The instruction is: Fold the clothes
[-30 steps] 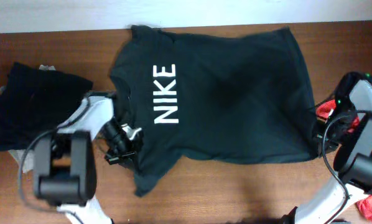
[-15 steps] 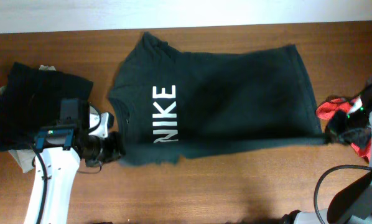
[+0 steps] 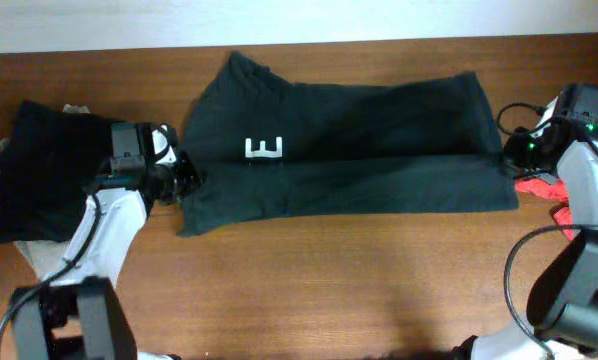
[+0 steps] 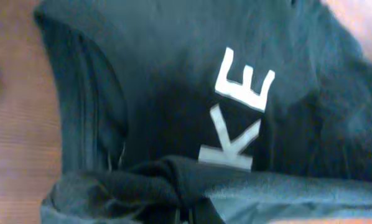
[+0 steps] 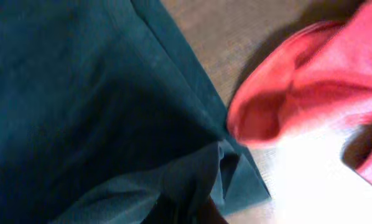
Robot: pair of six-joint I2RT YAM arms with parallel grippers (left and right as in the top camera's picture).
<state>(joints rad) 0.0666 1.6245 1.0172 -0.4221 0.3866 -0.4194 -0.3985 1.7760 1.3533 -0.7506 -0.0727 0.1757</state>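
Far left: black pile (image 3: pixel 49 170), untouched. left gripper (image 3: pixel 184 180) pinches T-shirt (image 3: pixel 379 170) at collar end. Shirt lies across table (image 3: pixel 309 290), near half doubled over. right gripper (image 3: pixel 507 150) pinches hem end, red garment (image 3: pixel 539 183) just beside. Step, as judged: lengthwise fold. Next: lay edge flat, release both ends evenly.

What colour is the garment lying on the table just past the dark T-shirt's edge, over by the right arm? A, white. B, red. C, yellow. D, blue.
B: the red garment lies bunched on the table right beside the hem edge of the dark T-shirt, and the right wrist view shows the same red fabric.
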